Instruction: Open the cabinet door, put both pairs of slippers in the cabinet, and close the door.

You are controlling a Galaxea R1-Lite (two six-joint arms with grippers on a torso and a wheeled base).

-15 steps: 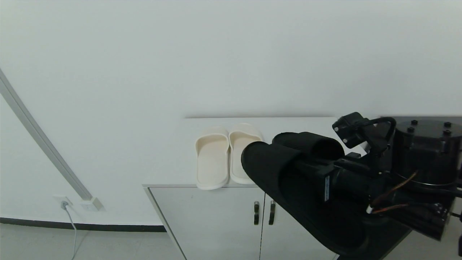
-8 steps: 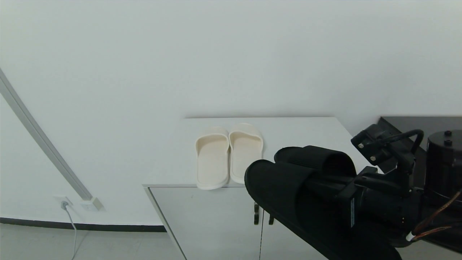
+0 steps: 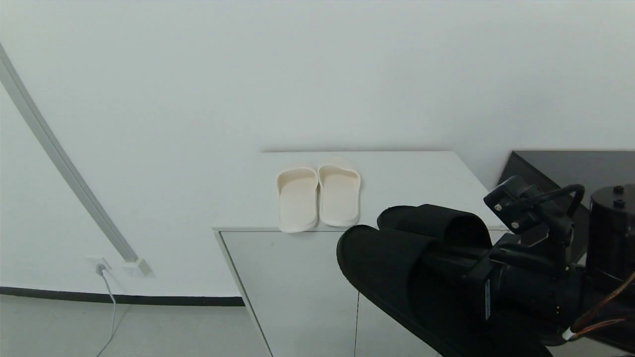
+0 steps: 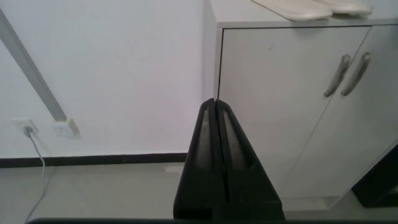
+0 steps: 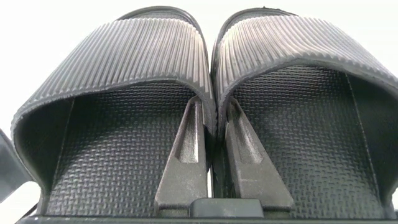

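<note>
judging left to right, none of the task's steps is finished yet. the wall socket [image 3: 101, 266] sits low at about nine o'clock from the cabinet [image 3: 397, 171]. the left gripper [image 4: 215, 109] hangs low near the cabinet, its fingers pressed together on nothing. the cream slippers [image 3: 319, 197] lie side by side on the cabinet top, heels at the front edge, at about eleven o'clock from the black pair. below them both doors are flush and closed, the two handles [image 4: 348, 73] untouched. the black slippers [image 3: 397, 267] are held in the air in front of the cabinet's right door, and the right gripper [image 5: 214, 109] clamps their two inner walls together between its fingers. what is left, as i read it: open a door, stow the black pair, fetch and stow the cream pair, shut the door.
</note>
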